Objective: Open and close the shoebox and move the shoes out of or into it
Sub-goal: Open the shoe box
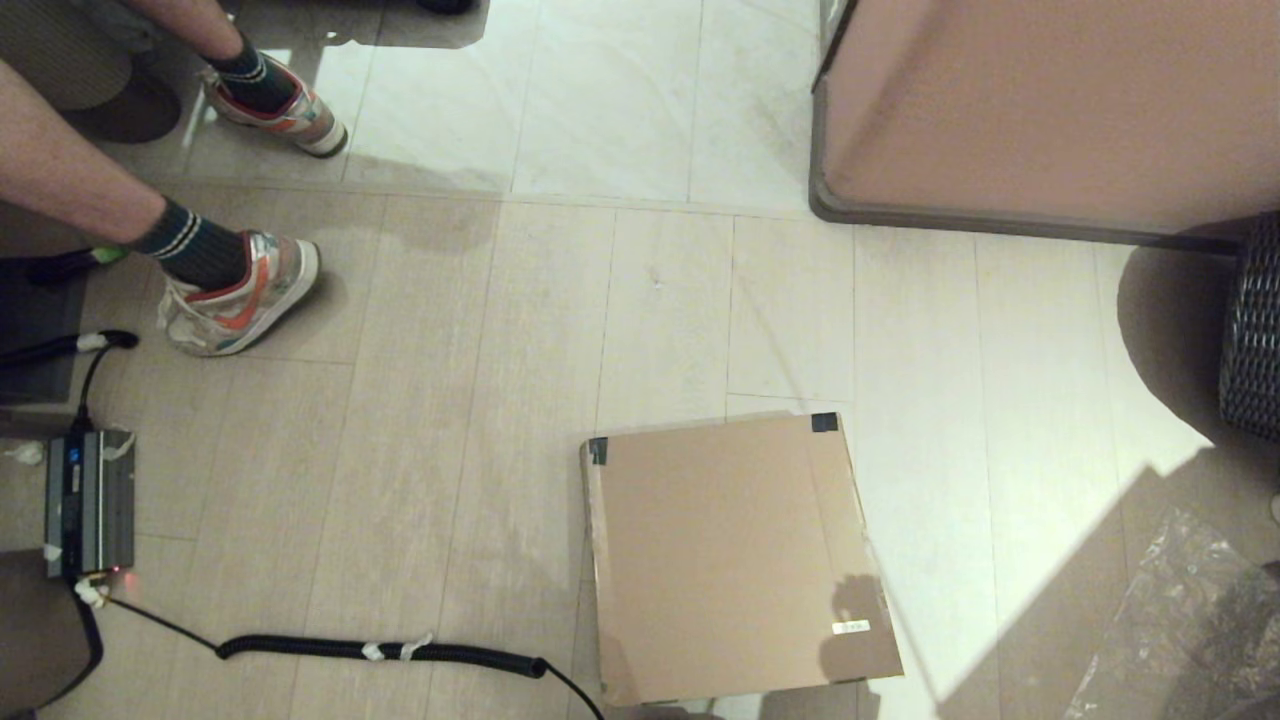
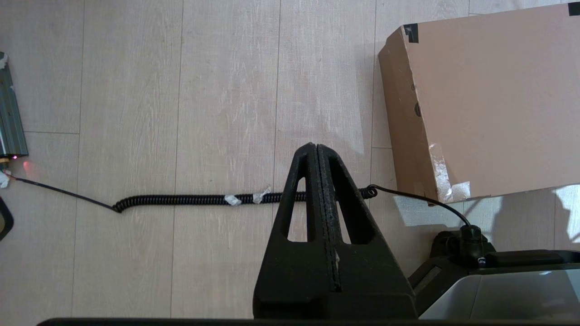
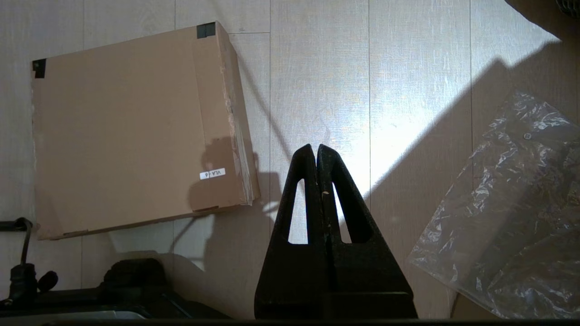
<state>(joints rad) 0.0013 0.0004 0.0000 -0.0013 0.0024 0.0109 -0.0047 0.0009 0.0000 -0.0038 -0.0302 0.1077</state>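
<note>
The shoebox (image 1: 735, 555) is a plain brown cardboard box lying on the floor with its lid down, black tape on its two far corners and a small white sticker near its front right. It also shows in the left wrist view as the shoebox (image 2: 489, 104) and in the right wrist view as the shoebox (image 3: 131, 131). The white shoes are out of view. My left gripper (image 2: 316, 146) hangs shut and empty over bare floor to the box's left. My right gripper (image 3: 316, 147) hangs shut and empty over floor to the box's right. Neither gripper appears in the head view.
A coiled black cable (image 1: 390, 650) runs along the floor left of the box to a grey device (image 1: 88, 500). A person's legs in silvery sneakers (image 1: 240, 295) stand far left. A pinkish-brown cabinet (image 1: 1050, 110) fills the far right. Crumpled clear plastic (image 3: 512, 213) lies at right.
</note>
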